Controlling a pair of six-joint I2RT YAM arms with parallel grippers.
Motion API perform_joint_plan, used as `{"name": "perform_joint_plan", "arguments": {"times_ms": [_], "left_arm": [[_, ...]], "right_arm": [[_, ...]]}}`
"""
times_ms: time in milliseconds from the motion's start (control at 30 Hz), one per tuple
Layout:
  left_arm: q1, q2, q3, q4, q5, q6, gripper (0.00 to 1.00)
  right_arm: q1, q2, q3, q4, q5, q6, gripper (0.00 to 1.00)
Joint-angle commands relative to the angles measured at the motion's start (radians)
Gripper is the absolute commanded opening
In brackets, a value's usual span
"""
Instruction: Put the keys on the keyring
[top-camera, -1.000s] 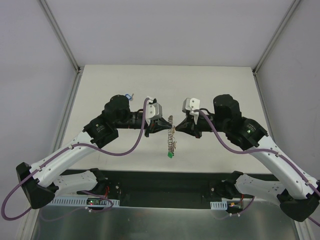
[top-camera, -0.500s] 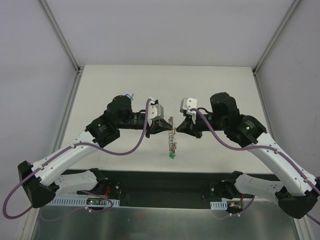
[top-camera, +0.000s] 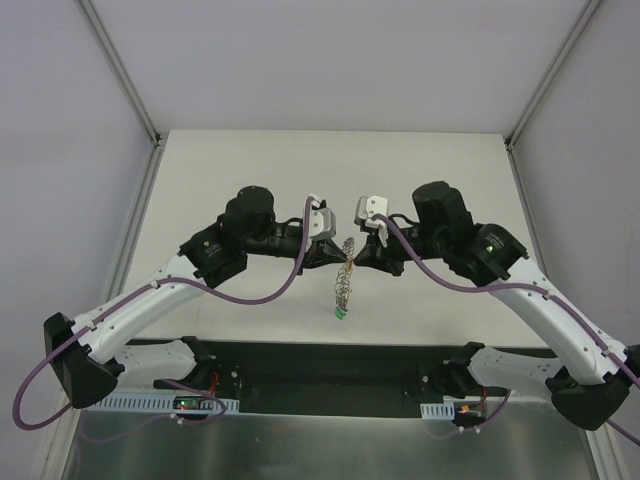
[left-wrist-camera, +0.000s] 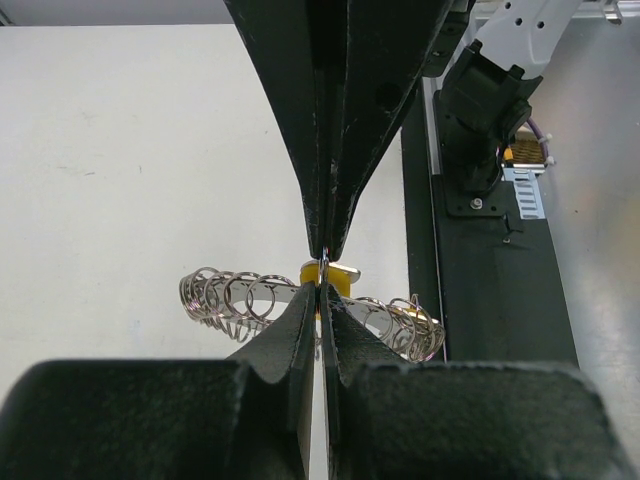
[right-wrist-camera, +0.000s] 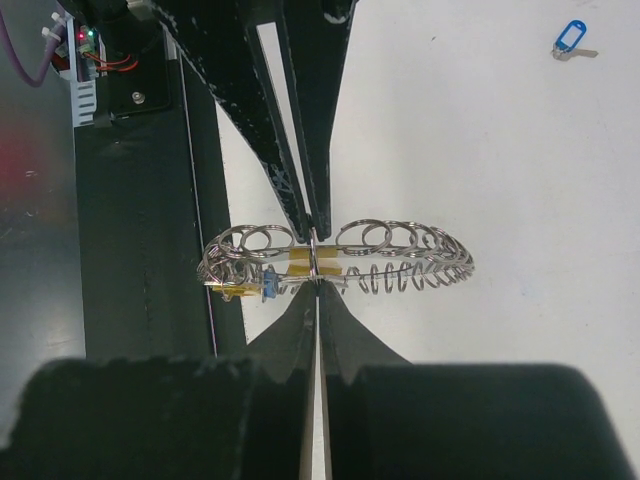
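Hardly moved since one second ago, meeting tip to tip above the table. Clamped fully shut with the left gripper on the keyring, and likewise with the right gripper, same spot, opposite side. Held up in the air, with some keys hanging already. Probably working one key onto a wire loop. Next: a small careful twist, then fetching the blue key lying well apart.

White table w/ blue-tagged key on it.
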Motion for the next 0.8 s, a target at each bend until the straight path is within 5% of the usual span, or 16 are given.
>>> {"name": "perform_joint_plan", "arguments": {"times_ms": [0,767], "left_arm": [[-0.012,0.009,0.046,-0.018,0.042,0.027,0.00],[-0.012,0.021,0.094,-0.033,-0.095,-0.156,0.00]], "right_arm": [[-0.005,0.004,0.068,0.041,-0.017,-0.023,0.01],[0.055,0.013,0.091,-0.040,0.085,-0.101,0.01]]}}
